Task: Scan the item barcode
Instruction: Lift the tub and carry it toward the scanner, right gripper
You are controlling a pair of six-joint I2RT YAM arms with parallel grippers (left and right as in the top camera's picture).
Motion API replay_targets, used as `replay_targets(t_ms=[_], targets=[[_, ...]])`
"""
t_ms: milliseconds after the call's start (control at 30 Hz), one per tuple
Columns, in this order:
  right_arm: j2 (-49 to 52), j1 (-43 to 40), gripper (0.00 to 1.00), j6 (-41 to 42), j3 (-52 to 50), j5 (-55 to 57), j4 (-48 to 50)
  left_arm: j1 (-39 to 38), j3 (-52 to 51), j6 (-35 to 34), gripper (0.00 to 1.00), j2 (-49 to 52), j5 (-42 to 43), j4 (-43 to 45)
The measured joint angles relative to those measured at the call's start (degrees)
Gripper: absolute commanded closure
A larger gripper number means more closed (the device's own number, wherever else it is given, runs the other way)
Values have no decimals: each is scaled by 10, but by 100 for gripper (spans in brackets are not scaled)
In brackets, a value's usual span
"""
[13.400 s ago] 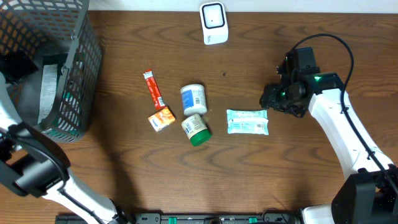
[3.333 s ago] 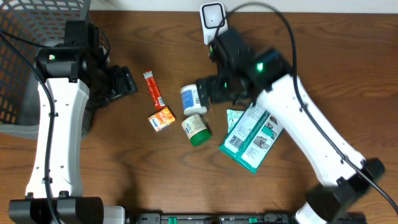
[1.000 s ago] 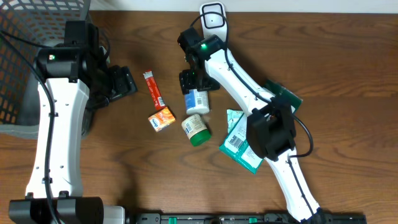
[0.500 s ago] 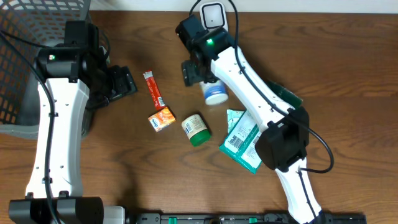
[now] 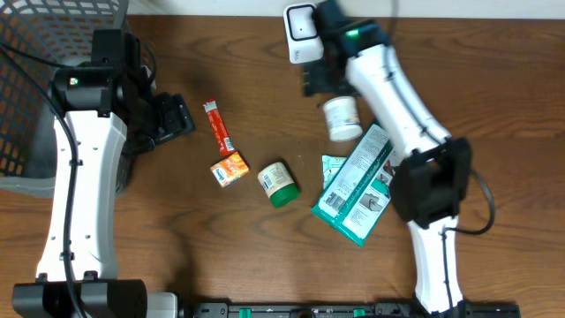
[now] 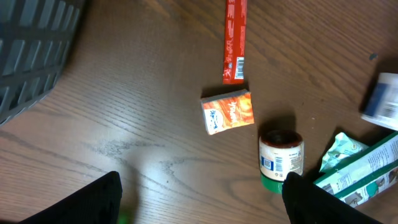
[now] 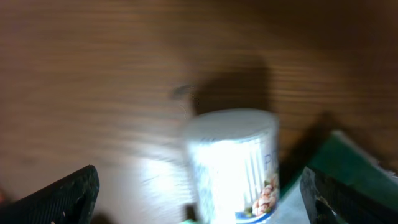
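We judge the white cylindrical plastic bottle (image 5: pixel 340 117) light, stiff and slick, best pinched mid-body by our wide-open right gripper (image 5: pixel 316 79).

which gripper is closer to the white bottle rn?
Right. The right gripper is just up-left of the white bottle in the overhead view, near the scanner. The left gripper is far off, past the red sachet, by the basket.
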Motion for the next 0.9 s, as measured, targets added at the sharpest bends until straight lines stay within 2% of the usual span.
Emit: replay_targets(t_ms=[133, 300, 667, 900], targets=[[9, -53, 2, -18, -74, -47, 44, 0, 0, 0, 16, 0, 0, 0], [28, -58, 1, -32, -144, -86, 58, 0, 0, 0, 17, 0, 0, 0], [28, -34, 1, -52, -140, -62, 61, 0, 0, 0, 16, 0, 0, 0], [28, -37, 1, -49, -140, -56, 98, 0, 0, 0, 17, 0, 0, 0]])
